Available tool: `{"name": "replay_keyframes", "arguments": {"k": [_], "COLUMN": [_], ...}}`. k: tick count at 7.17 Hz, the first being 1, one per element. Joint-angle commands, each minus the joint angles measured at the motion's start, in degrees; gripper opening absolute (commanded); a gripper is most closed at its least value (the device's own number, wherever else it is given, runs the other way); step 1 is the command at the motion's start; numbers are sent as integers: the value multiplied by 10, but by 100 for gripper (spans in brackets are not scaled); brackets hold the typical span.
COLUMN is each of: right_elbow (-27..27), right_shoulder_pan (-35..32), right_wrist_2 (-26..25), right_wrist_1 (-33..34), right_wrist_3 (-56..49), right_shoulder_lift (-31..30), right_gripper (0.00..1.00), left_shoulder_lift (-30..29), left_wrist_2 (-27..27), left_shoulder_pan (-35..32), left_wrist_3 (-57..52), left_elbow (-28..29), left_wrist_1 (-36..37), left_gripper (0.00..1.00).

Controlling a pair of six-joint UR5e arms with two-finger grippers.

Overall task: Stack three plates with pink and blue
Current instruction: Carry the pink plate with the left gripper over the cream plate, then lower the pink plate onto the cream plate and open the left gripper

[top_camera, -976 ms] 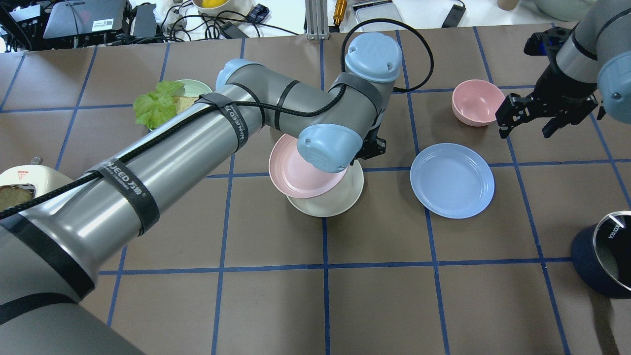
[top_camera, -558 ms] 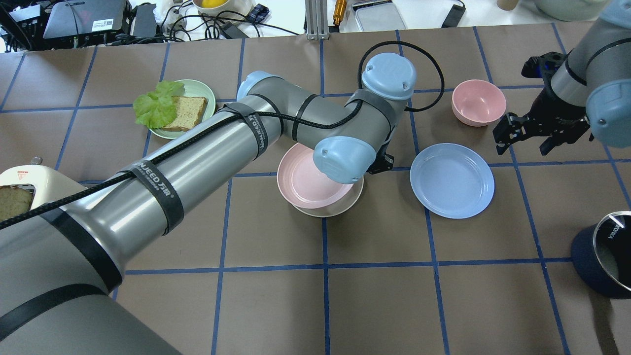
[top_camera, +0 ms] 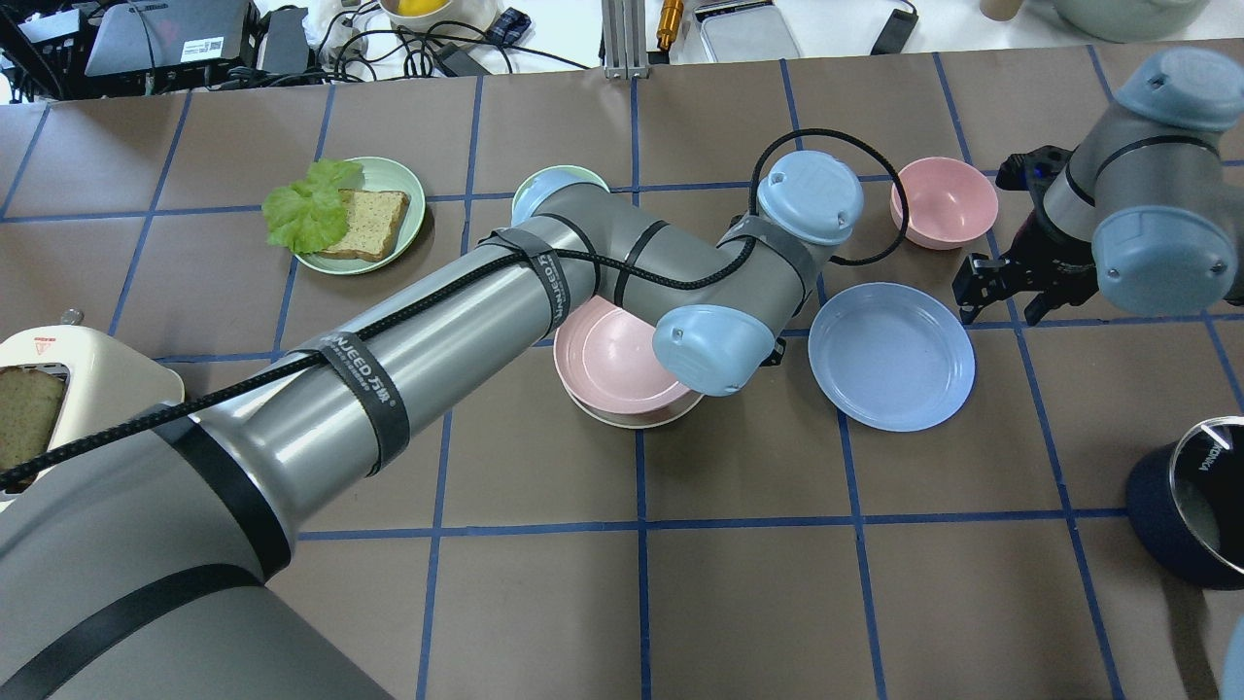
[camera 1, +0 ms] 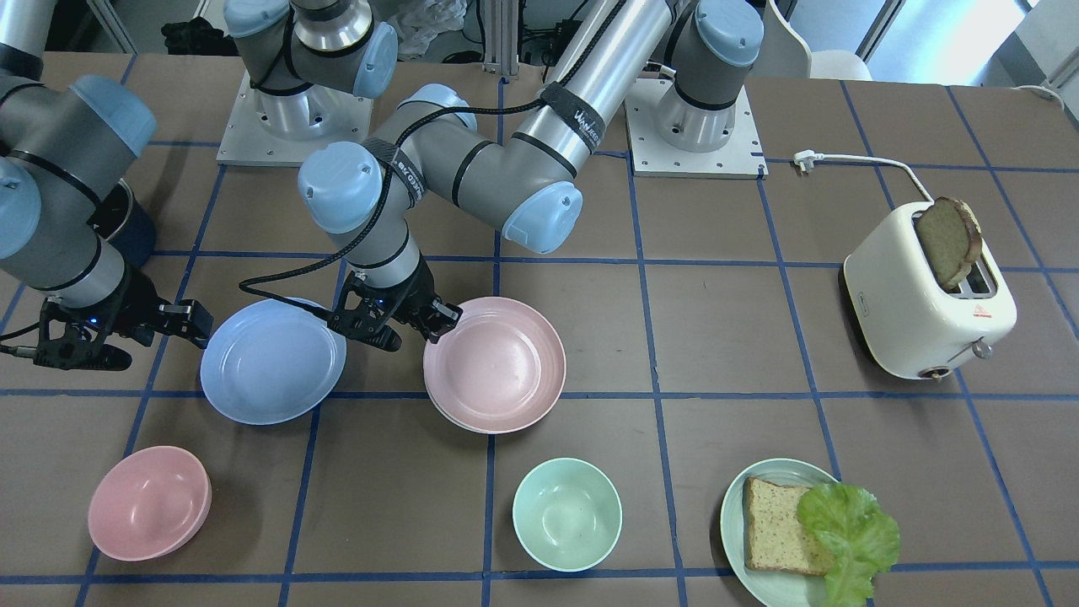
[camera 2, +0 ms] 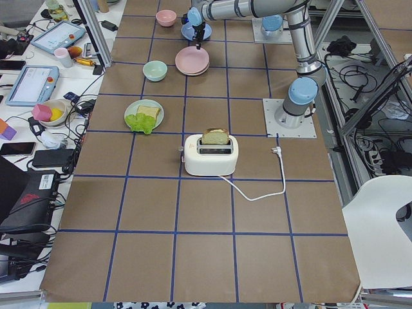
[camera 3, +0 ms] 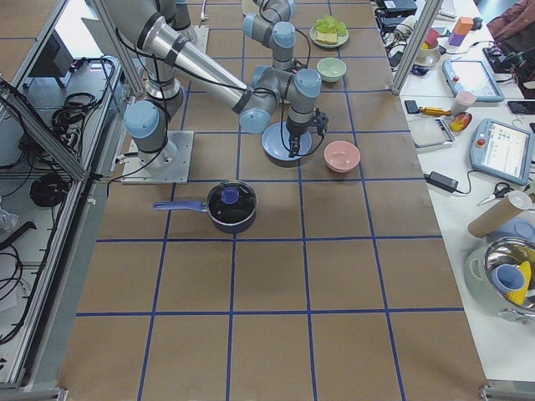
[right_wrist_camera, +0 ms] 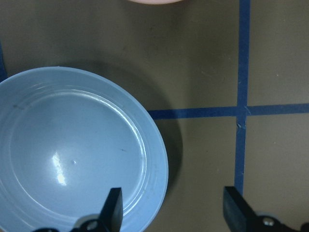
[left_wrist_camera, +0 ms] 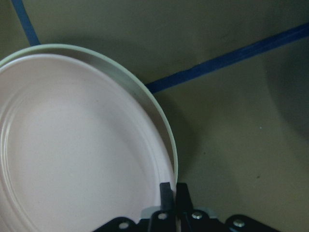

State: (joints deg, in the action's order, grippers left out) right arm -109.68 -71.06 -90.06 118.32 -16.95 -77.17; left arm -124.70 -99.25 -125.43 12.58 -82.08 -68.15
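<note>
The pale pink plate (camera 1: pixel 497 362) lies on the cream-white plate (top_camera: pixel 632 420), whose rim shows below it. My left gripper (camera 1: pixel 434 324) is shut on the pink plate's rim on the side facing the blue plate; the wrist view shows the fingertips (left_wrist_camera: pixel 167 191) pinched together on that rim (left_wrist_camera: pixel 72 145). The light blue plate (top_camera: pixel 889 355) lies flat to the right. My right gripper (top_camera: pixel 1001 287) is open and hovers over the blue plate's far right edge (right_wrist_camera: pixel 72 154), which sits between its spread fingers.
A pink bowl (top_camera: pixel 943 201) stands beyond the blue plate. A mint bowl (camera 1: pixel 566 512) and a mint plate (camera 1: pixel 733 514) with bread and lettuce sit at the far side. A toaster (camera 1: pixel 927 295) stands at the left, a dark blue pot (top_camera: pixel 1191 506) at the right.
My left arm has carried the pink plate to the right and lowered it onto the cream plate. My right gripper has moved down and in towards the blue plate's edge.
</note>
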Motion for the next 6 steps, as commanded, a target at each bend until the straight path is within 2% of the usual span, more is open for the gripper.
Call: {"name": "replay_keyframes", "arguments": {"k": [1,3,4,6], "right_elbow": [2,4,3,5], "right_shoulder_pan": [0,0,0,0], "right_wrist_2": [1,1,15,23], "right_wrist_1": [11,11,12,12], "right_wrist_3": [-12,-19,-20,-19], "right_shoulder_lift": [24,31,33,47], "right_gripper": [73,72,70,63], "left_shoulder_lift": [10,33,48,89], "left_wrist_2": [1,9,41,55], "left_shoulder_pan": [17,46,68,100], "left_wrist_3": [-1,1,1,2], "left_elbow": [3,4,8,11], "left_wrist_1": [27,28,22,-4], "left_gripper": [100,100,100,100]}}
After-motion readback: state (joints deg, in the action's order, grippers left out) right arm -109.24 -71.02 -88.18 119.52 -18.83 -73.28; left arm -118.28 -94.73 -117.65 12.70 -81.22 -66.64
